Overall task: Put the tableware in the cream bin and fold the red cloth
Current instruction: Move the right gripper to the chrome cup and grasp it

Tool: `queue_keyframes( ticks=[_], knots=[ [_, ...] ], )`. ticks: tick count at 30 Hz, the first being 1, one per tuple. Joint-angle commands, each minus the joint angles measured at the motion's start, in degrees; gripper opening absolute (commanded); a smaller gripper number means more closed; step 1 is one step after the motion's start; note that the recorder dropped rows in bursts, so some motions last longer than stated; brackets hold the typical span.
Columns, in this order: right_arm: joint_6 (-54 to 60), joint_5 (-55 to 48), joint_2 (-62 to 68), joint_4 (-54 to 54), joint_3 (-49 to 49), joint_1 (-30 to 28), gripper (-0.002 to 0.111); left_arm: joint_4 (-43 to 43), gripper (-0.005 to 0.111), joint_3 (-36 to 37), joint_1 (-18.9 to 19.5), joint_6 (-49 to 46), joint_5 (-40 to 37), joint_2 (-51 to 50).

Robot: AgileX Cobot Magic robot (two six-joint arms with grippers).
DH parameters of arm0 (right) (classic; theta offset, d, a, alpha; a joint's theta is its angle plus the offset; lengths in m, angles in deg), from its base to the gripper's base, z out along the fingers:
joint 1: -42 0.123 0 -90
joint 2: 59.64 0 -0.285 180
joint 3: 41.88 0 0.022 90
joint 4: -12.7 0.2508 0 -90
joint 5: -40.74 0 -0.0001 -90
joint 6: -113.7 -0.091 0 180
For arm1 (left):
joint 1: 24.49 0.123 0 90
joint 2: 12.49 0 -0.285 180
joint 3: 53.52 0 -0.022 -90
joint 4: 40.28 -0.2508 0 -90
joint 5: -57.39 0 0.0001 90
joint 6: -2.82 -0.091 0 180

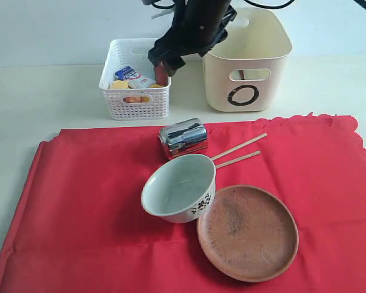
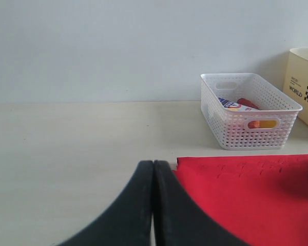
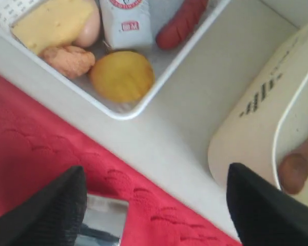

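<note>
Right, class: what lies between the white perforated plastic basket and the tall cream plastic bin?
Only bare pale tabletop separates the white basket from the cream bin; the right wrist view shows it.

Exterior view high over table (image 1: 49, 91), left wrist low, level, right wrist close overhead, all sharing red cloth (image 1: 79, 201), white basket (image 1: 137, 108).

Left tool (image 2: 153, 166) closed, right tool (image 3: 155, 192) spread wide
</note>
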Motion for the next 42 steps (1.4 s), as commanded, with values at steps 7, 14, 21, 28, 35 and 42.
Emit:
queue_keyframes(
  ticks=[7,14,21,28,35,42],
  knots=[
    [5.22,-14.09,0.2,6.66,-0.38,-5.78,0.067,0.0,0.0,0.21,0.0,-0.31,0.13,0.37],
    [12.2,-13.02,1.24,19.14,-5.06,-8.83,0.064,0.0,0.0,0.21,0.0,-0.31,0.13,0.37],
    [13.63,-7.66,3.52,19.69,-9.49,-9.05,0.064,0.0,0.0,0.21,0.0,-0.31,0.13,0.37],
    [22.25,-5.44,7.77,32.79,-9.59,-9.05,0.064,0.0,0.0,0.21,0.0,-0.31,0.13,0.37],
    [27.4,-7.4,10.77,41.1,-9.59,-9.05,0.064,0.0,0.0,0.21,0.0,-0.31,0.13,0.37],
    [32.68,-11.05,11.03,47.93,-9.59,-9.05,0.064,0.0,0.0,0.21,0.0,-0.31,0.13,0.37]
  ],
)
